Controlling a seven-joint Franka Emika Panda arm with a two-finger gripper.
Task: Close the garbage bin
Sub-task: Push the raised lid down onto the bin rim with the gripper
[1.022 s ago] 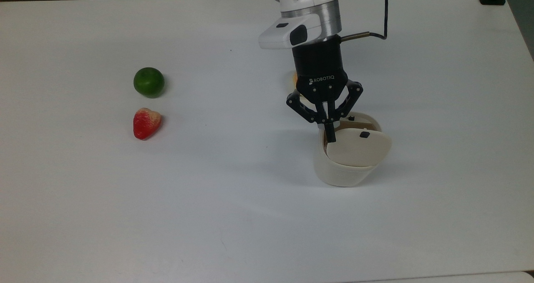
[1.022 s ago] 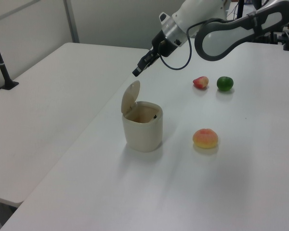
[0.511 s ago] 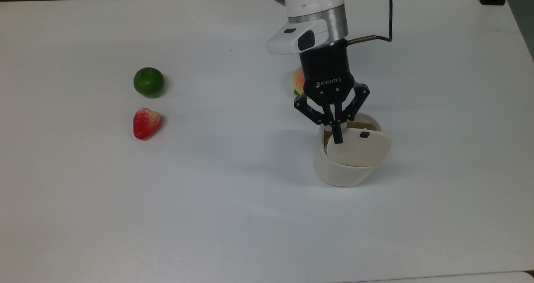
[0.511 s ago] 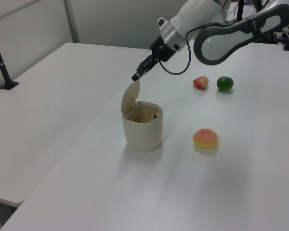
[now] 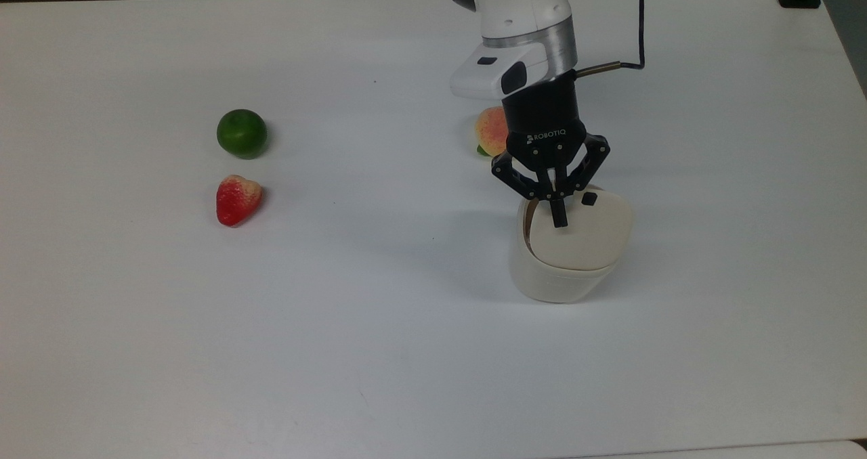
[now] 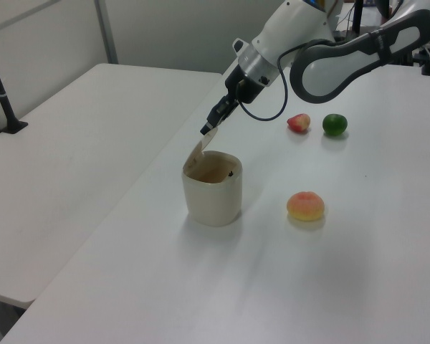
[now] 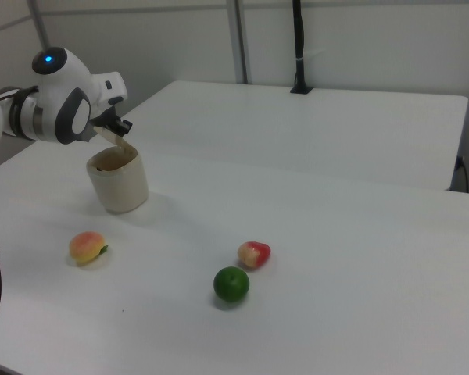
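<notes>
Garbage bin (image 5: 555,276) | lid (image 5: 579,232) half-raised | gripper (image 5: 559,222) tilted down, tip on lid

Pincer (image 6: 207,130) tip presses garbage bin's (image 6: 212,188) tilted lid (image 6: 198,150).

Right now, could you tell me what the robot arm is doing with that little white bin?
The gripper, fingers together, presses its tip against the raised lid of the garbage bin, tipping it toward shut. The lid is slanted, not yet flat. A peach, strawberry and lime lie untouched on the table.
</notes>
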